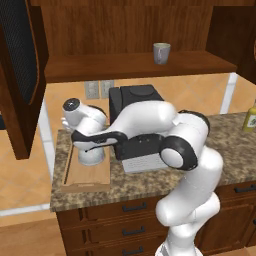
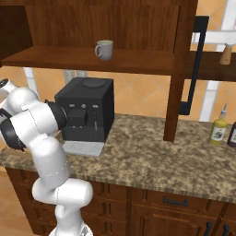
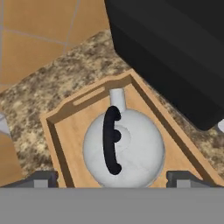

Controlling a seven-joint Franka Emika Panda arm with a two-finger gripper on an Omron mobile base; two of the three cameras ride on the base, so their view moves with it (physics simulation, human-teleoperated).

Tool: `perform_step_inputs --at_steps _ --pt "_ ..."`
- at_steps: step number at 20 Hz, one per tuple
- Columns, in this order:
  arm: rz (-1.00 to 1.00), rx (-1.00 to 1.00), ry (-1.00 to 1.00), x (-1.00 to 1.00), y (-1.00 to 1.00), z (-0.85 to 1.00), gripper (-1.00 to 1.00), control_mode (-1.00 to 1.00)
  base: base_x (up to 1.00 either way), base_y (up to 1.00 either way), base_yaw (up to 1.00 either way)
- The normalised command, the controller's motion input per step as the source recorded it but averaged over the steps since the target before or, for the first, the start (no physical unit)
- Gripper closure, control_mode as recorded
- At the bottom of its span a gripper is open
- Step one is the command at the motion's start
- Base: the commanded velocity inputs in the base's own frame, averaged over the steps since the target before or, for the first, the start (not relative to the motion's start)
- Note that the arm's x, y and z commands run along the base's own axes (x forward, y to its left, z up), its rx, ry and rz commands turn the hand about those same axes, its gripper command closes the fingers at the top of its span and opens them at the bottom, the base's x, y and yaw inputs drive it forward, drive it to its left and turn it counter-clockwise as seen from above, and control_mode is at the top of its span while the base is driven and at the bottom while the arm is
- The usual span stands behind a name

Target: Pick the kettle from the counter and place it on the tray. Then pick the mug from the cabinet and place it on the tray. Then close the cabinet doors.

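Note:
The silver-grey kettle [image 3: 131,148] with its black arched handle [image 3: 109,140] sits upright inside the wooden tray [image 3: 65,116] on the granite counter [image 1: 145,182]. My gripper [image 3: 113,178] hovers just above it, open, with the fingertips [image 3: 41,179] standing wide on either side of the dome and apart from it. From the left base camera the kettle [image 1: 91,156] shows under the hand [image 1: 92,140] on the tray [image 1: 85,180]. The grey-green mug [image 1: 161,52] [image 2: 105,50] stands on the cabinet shelf [image 1: 125,67]. Both cabinet doors [image 1: 20,75] [image 2: 182,69] are swung open.
A black coffee machine [image 1: 137,107] [image 2: 85,113] [image 3: 175,52] stands right beside the tray. A yellow-green bottle [image 1: 250,117] [image 2: 218,130] is on the counter to the right. A wooden grinder [image 2: 226,54] sits on a shelf beyond the right door.

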Motion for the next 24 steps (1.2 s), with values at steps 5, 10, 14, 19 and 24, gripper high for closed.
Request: perform_step_inputs --at_steps 5,10,14,19,24 --pt "0.05 0.05 -0.02 -0.03 -0.42 0.15 -1.0 -1.0 0.0 0.0 0.0" --pt "0.16 0.01 -0.13 -0.7 -0.71 0.87 -1.0 -1.0 0.0 0.0 0.0" --pt "0.14 0.0 -0.12 -0.87 -0.65 1.0 -1.0 -1.0 0.0 0.0 0.0" --pt "0.1 0.0 -0.13 -0.82 -0.81 0.98 -1.0 -1.0 0.0 0.0 0.0" --pt "0.08 0.0 -0.18 -0.47 -0.83 1.0 -1.0 -1.0 0.0 0.0 0.0"
